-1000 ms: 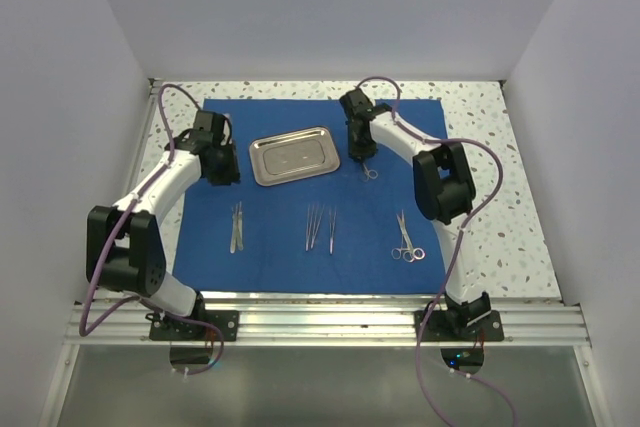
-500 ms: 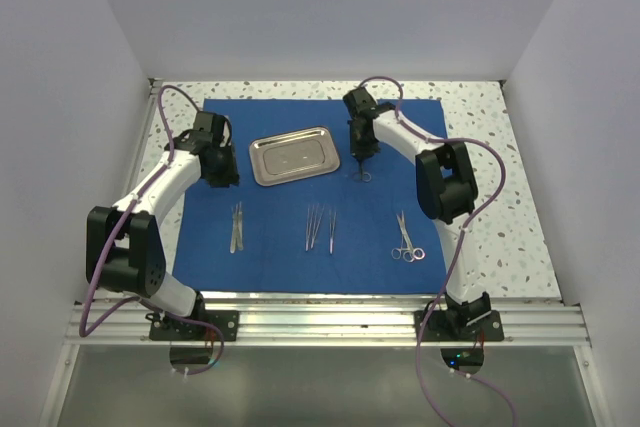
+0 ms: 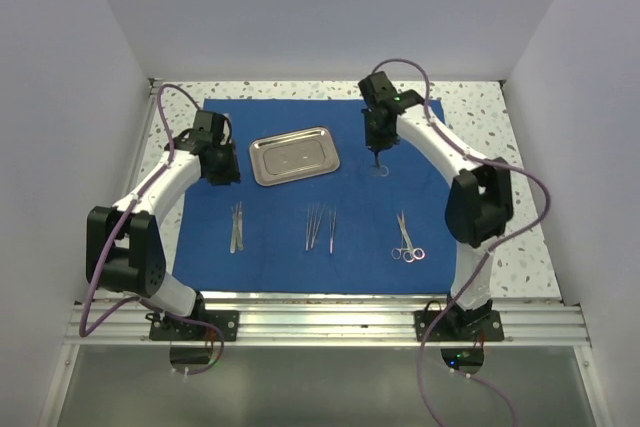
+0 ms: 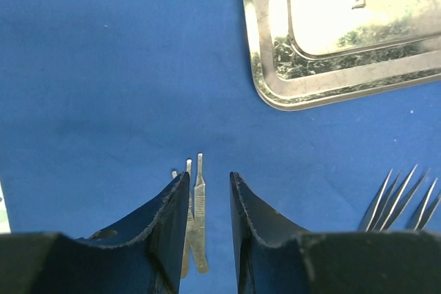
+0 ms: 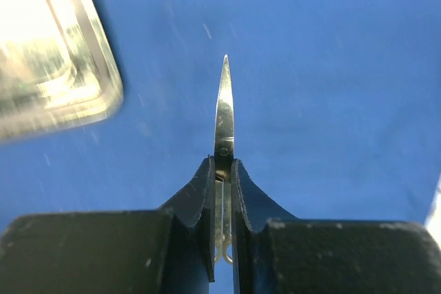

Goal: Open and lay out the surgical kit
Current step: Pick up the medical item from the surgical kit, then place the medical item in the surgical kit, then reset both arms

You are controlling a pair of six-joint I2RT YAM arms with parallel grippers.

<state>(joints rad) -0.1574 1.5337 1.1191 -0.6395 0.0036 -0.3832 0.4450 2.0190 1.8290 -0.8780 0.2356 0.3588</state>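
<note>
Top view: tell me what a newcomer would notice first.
The big blue cloth lies spread flat, with a shiny steel tray at its far middle. Right of the tray, the right fingers pinch a pair of scissors over the cloth. Silver instruments lie in a row along its near part.

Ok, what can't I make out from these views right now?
- Held scissors: ring handles mostly hidden between fingers of the right gripper in the right wrist view; too small in the top view.
- Tray: cut off by top and right edges in the left wrist view; blurred and cut by the left edge in the right wrist view.
- Tweezers: lower ends hidden behind the left gripper in the left wrist view.
</note>
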